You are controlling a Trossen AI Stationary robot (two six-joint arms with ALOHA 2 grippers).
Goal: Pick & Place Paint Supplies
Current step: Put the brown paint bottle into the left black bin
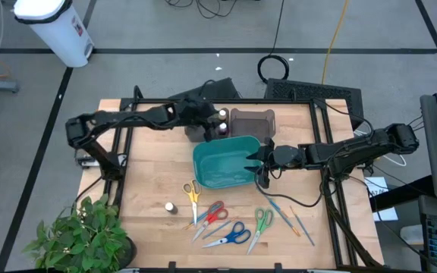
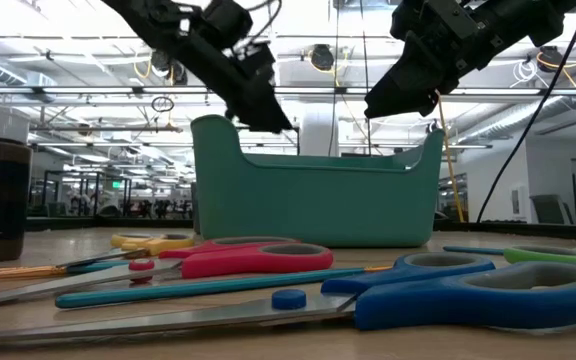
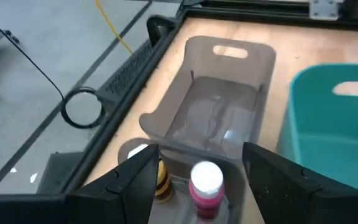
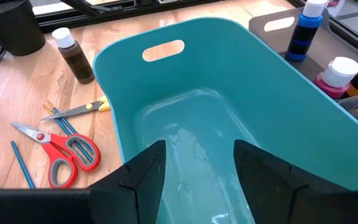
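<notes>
Three small bottles stand upright in the left one of two grey bins (image 1: 253,121): a pink one with a white cap (image 3: 206,185), a yellow one (image 3: 161,180) and a blue one (image 4: 306,30). My left gripper (image 3: 201,155) hangs open just above them, with nothing between its fingers. A brown bottle (image 1: 171,206) stands alone on the table near the front left. Thin brushes (image 1: 287,216) lie flat at the front right. My right gripper (image 4: 197,149) hovers open over the right end of the teal bin (image 1: 224,161), which holds nothing.
Scissors with yellow (image 1: 192,193), red (image 1: 212,214), blue (image 1: 234,235) and green (image 1: 262,221) handles lie in front of the teal bin. A potted plant (image 1: 82,235) stands at the front left corner. A dark frame (image 1: 332,98) runs along the table's far and right sides.
</notes>
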